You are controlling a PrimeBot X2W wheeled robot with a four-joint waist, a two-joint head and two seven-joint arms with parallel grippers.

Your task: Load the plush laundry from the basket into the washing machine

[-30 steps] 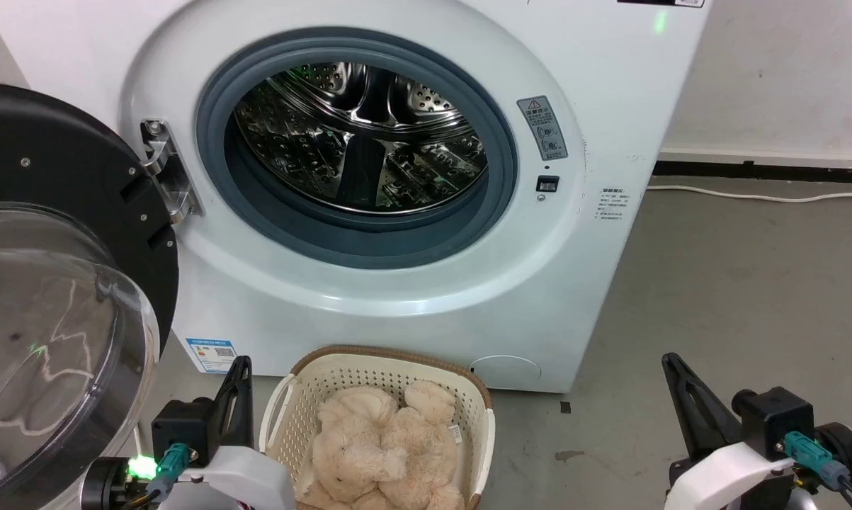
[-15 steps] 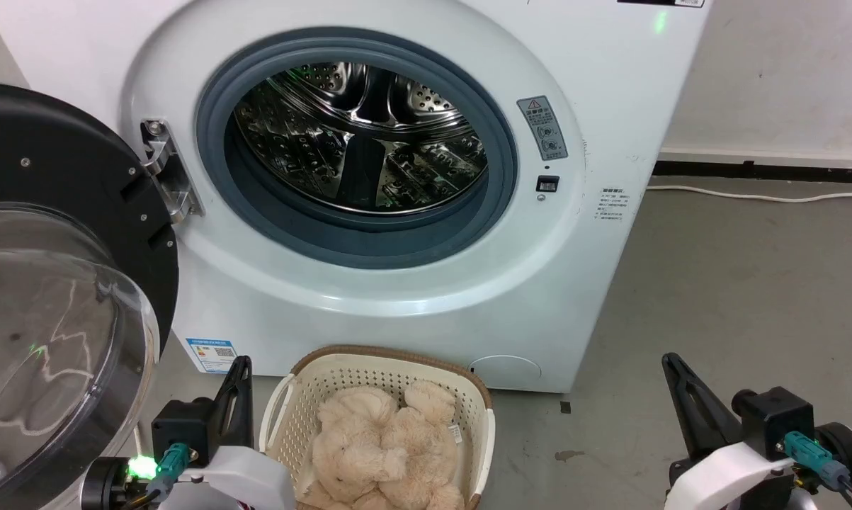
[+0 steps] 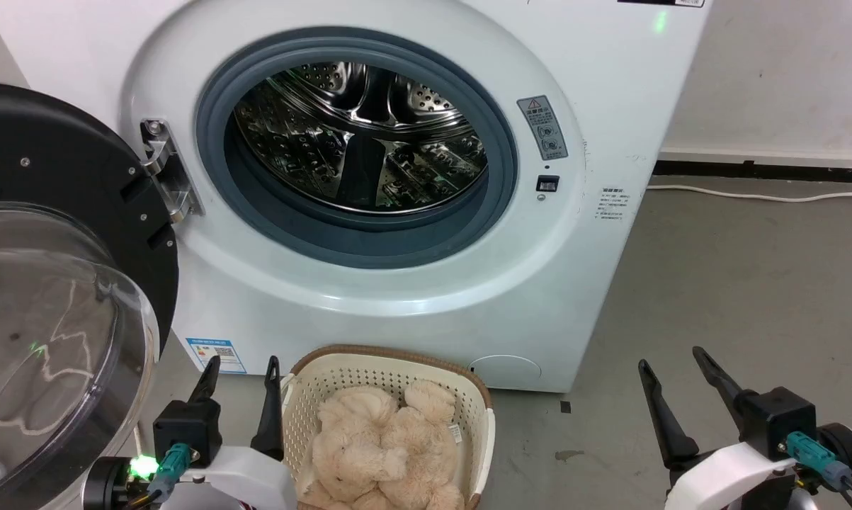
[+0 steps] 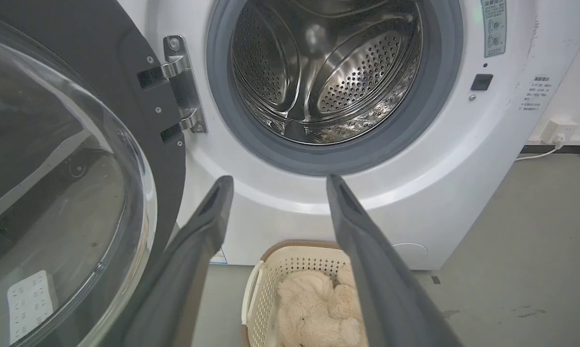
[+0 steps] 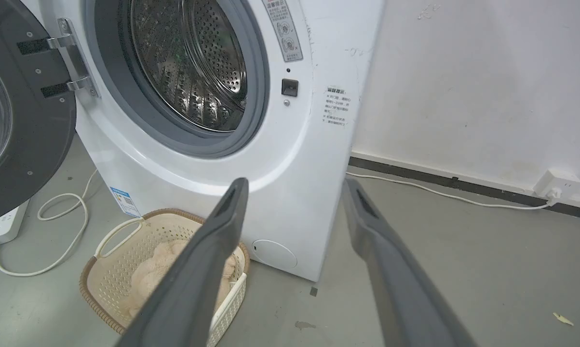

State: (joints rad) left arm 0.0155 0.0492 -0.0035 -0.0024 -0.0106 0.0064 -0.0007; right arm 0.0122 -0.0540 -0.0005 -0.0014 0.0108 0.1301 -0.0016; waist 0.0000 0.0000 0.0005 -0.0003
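Note:
The plush laundry (image 3: 383,446), a fluffy cream-beige teddy bear, lies curled in the basket (image 3: 390,365) on the floor just in front of the washing machine (image 3: 595,85). The machine's round door (image 3: 64,297) hangs swung out to the left, and the steel drum (image 3: 362,134) shows bare metal. My left gripper (image 3: 245,363) stands open just left of the basket's rim. Well off to the right, over bare floor, my right gripper (image 3: 670,354) is open too. The left wrist view shows the bear (image 4: 314,313) between the spread fingers (image 4: 198,246); the right wrist view has the basket (image 5: 126,241) at lower left.
The open door (image 4: 63,159) juts out on the left beside my left arm. A white cable (image 5: 53,231) loops on the floor by a power strip (image 5: 0,224), and another cable (image 3: 758,195) runs along the wall's base. Grey floor (image 3: 751,297) spreads to the right.
Both grippers have gone from shut to open, their fingers now spread apart. The arms, bear, basket and door stay where they were.

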